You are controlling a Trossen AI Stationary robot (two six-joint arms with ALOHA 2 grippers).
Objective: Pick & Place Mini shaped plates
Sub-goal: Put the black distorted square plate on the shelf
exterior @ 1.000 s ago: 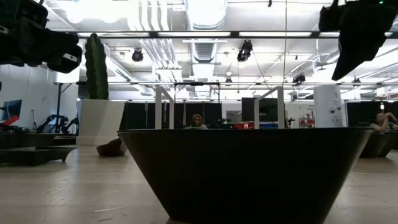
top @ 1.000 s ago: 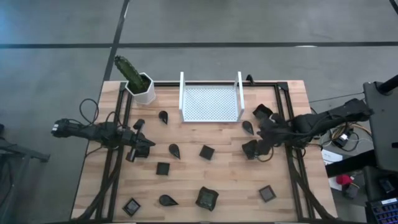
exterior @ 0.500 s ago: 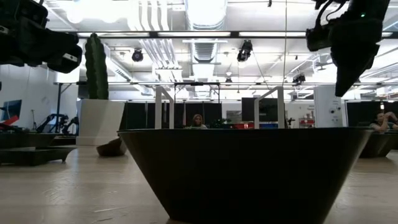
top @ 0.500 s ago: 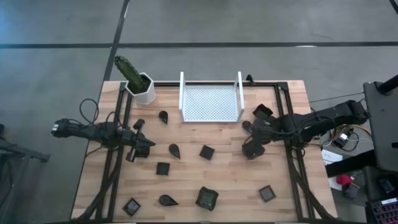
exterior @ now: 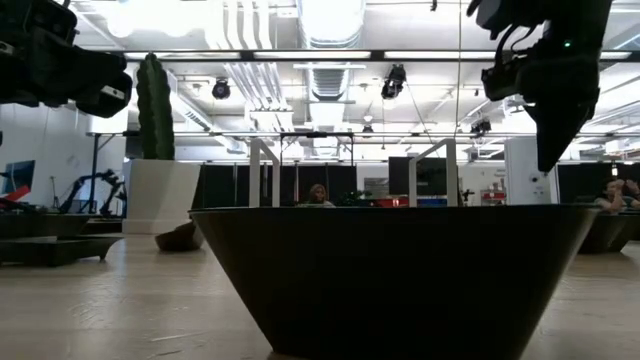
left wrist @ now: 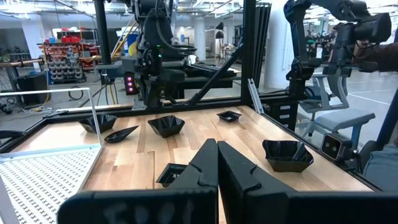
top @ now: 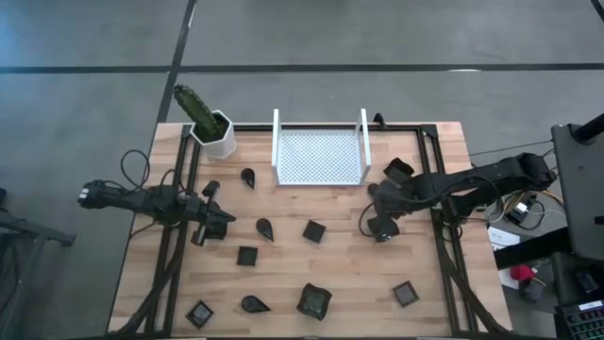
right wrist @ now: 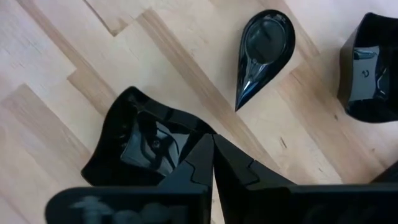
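Mini shaped plates of dark green-black gloss are lying scattered across the wooden table [top: 349,274], none in the white perforated tray [top: 319,157], while the right gripper [top: 380,227], fingers pressed together and empty, is lowering over a square plate [right wrist: 146,146], suggesting a pick is starting.

Robotics lab: exposed ducts [exterior: 330,30], test rigs [left wrist: 155,56]

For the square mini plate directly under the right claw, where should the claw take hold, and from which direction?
Grip the raised rim of the square mini plate, coming straight down from above. It sits flat and upright on the table, and its flared walls rise to a thin edge that one finger could go inside and one outside. The right claw hovers above its edge, fingers together, so it would likely need to open first.
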